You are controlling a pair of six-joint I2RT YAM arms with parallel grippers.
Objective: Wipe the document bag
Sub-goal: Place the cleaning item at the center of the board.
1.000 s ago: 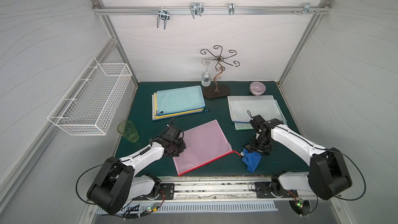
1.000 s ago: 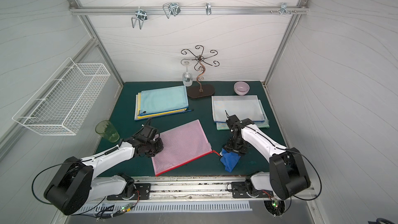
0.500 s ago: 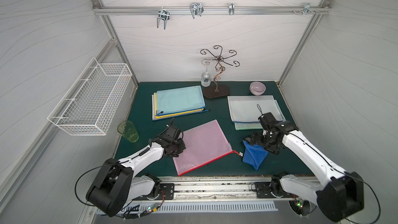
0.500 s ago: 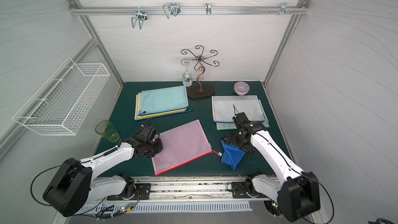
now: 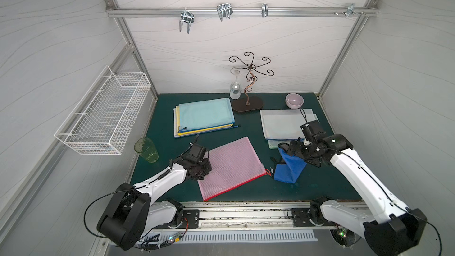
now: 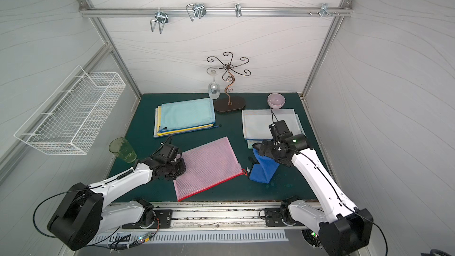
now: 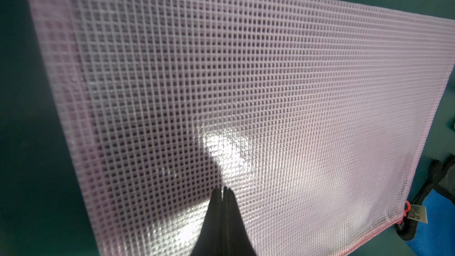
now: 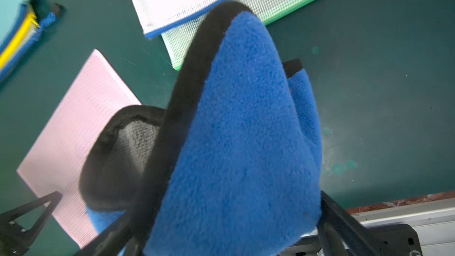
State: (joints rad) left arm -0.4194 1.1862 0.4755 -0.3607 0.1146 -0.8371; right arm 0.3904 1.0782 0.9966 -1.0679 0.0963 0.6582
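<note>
Left hand [image 7: 223, 190]: closed tight, tips pressing on the pink document bag [image 5: 230, 166] near its left edge. Bag lies flat and skewed at front centre of the green worktop [image 5: 246, 190]. Right hand [image 5: 290, 149]: spread wide. Blue cloth [image 5: 288, 168] is draped tent-like from it, lower edge on the worktop just right of the bag.

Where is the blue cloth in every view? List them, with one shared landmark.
Top view: blue cloth right of the pink bag.
Top view: blue cloth, same spot.
Left wrist: sliver beyond the bag's red corner.
Right wrist: fills the foreground.
Shared landmark: pink bag, in all four.
</note>
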